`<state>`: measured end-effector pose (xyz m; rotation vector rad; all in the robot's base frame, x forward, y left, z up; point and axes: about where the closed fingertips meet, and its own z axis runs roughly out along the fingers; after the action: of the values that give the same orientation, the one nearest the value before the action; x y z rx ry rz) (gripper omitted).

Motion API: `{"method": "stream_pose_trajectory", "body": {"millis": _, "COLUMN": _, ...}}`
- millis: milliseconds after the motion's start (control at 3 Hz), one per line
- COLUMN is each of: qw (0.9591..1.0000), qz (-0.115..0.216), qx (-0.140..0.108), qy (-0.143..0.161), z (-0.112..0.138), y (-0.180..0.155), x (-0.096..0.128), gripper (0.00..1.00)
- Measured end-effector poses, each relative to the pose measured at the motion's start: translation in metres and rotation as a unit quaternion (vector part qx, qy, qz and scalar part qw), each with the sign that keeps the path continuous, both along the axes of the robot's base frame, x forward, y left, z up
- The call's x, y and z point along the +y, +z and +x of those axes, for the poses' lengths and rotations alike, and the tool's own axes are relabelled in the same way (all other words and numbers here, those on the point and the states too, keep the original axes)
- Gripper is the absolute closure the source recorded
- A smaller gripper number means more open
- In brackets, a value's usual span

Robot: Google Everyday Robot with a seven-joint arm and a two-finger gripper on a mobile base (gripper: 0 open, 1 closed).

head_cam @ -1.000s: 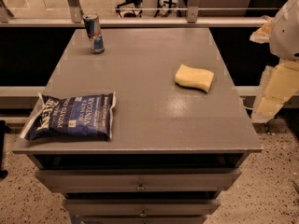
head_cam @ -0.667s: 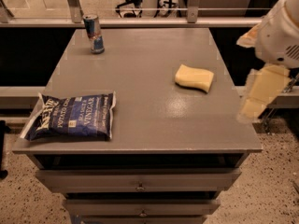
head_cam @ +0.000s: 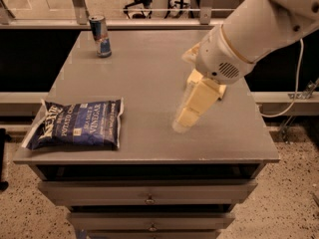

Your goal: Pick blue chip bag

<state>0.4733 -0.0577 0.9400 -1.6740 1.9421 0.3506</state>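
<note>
The blue chip bag [head_cam: 75, 124] lies flat at the front left corner of the grey table [head_cam: 149, 68], dark navy with white lettering. My gripper [head_cam: 183, 123] hangs above the table's front middle, on the end of the white arm [head_cam: 249, 34] that reaches in from the upper right. It is well to the right of the bag and holds nothing that I can see. The arm hides the yellow sponge.
A blue-and-silver drink can [head_cam: 100, 36] stands upright at the table's back left. Drawers [head_cam: 149, 198] sit below the table top. A rail runs behind the table, and a cable hangs at the right.
The arm has swung in from the right edge to above the table's middle, toward the left. It now covers the yellow sponge. The bag and can have not moved.
</note>
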Motion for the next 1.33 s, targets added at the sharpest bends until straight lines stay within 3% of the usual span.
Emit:
{"method": "stream_pose_trajectory", "body": {"millis": 333, "qw": 0.9969, "qz": 0.066, "qx": -0.002, "qy": 0.043, "z": -0.001, "y": 0.009, "x": 0.054, "gripper": 0.0}}
{"method": "stream_pose_trajectory", "body": {"millis": 667, "qw": 0.9905, "qz": 0.111, "qx": -0.003, "qy": 0.081, "z": -0.013, "y": 0.009, "x": 0.106, "gripper": 0.0}}
{"method": "stream_pose_trajectory", "body": {"millis": 1333, "qw": 0.9843, "qz": 0.139, "qx": -0.002, "qy": 0.109, "z": -0.016, "y": -0.02, "x": 0.18, "gripper": 0.0}}
